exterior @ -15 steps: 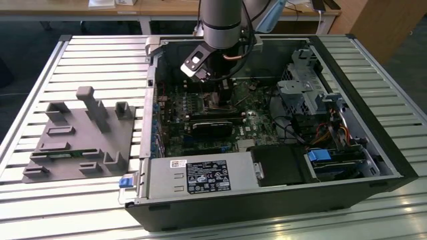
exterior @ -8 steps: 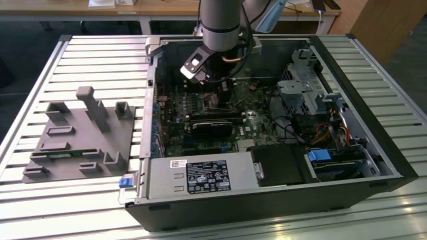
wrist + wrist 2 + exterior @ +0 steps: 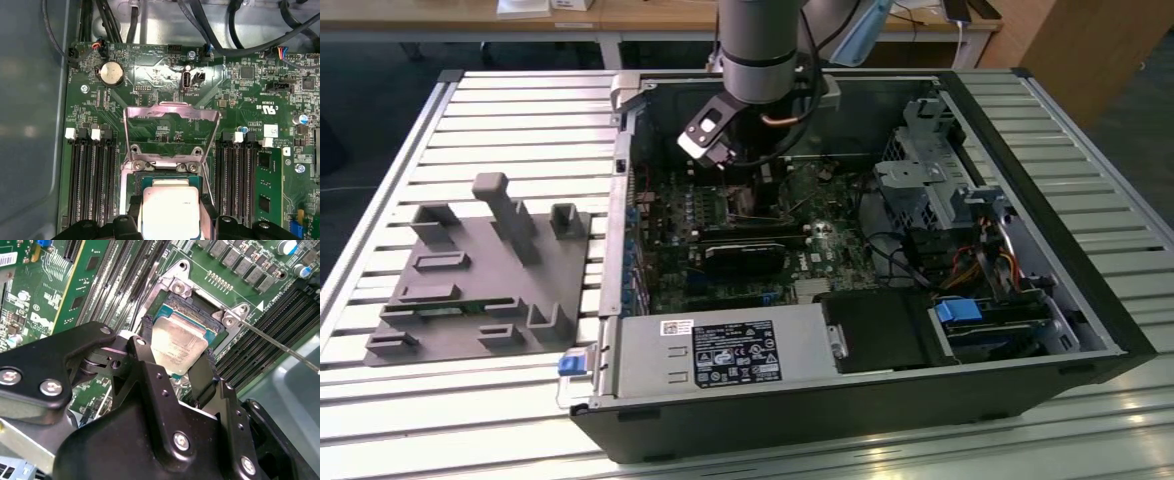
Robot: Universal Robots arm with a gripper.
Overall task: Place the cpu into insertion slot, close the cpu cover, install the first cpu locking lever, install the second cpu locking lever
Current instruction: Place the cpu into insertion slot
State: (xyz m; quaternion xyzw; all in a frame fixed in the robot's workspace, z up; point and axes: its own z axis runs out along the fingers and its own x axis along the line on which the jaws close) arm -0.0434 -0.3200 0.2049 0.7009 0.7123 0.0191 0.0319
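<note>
In both wrist views my gripper (image 3: 178, 340) (image 3: 170, 216) is shut on the cpu (image 3: 180, 347) (image 3: 167, 210), a small square chip with a dull silver top, its black fingers (image 3: 207, 375) pressed against two opposite edges. The chip sits right over the insertion slot (image 3: 192, 305) (image 3: 150, 180), whose dark recess and silvery rim show past its far edge. I cannot tell whether it rests in the recess. The cpu cover (image 3: 170, 109), a thin metal frame with a square cut-out, stands flipped open beyond the slot. A thin lever rod (image 3: 280, 347) sticks out beside the slot.
My arm (image 3: 761, 60) reaches down into the open computer case (image 3: 1101, 330). Memory slots (image 3: 92, 185) flank the socket on both sides. A power supply box (image 3: 720, 355) lies at the case front. A drive cage (image 3: 934, 170) stands at the exterior view's right, a grey fixture plate (image 3: 480, 270) at its left.
</note>
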